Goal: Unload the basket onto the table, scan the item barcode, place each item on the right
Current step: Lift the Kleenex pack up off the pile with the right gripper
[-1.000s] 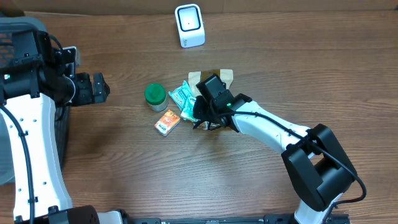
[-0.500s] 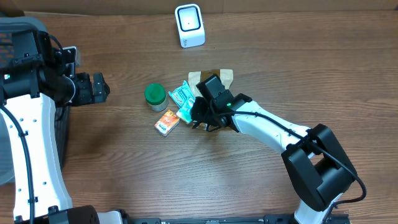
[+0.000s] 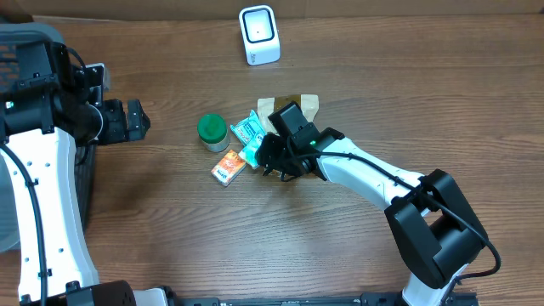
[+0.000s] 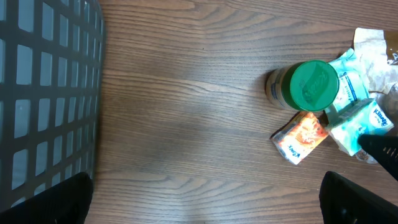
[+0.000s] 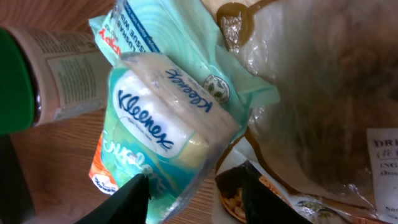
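Observation:
A Kleenex tissue pack lies on a teal wipes pack, its lower end between the spread fingers of my right gripper. The left finger touches the pack; the right finger stands off it, so the gripper is open. In the overhead view the right gripper sits over the tissue pack in the cluster of items. The white scanner stands at the table's far edge. My left gripper hangs open at the left, nothing between its fingers. No barcode shows on any item.
A green-lidded jar and an orange packet lie left of the tissue pack. A clear and brown snack bag lies behind it. A dark mesh basket stands at the far left, under the left arm.
The right gripper's jaws have spread wider round the tissue pack and edged slightly left. The left arm has not moved.

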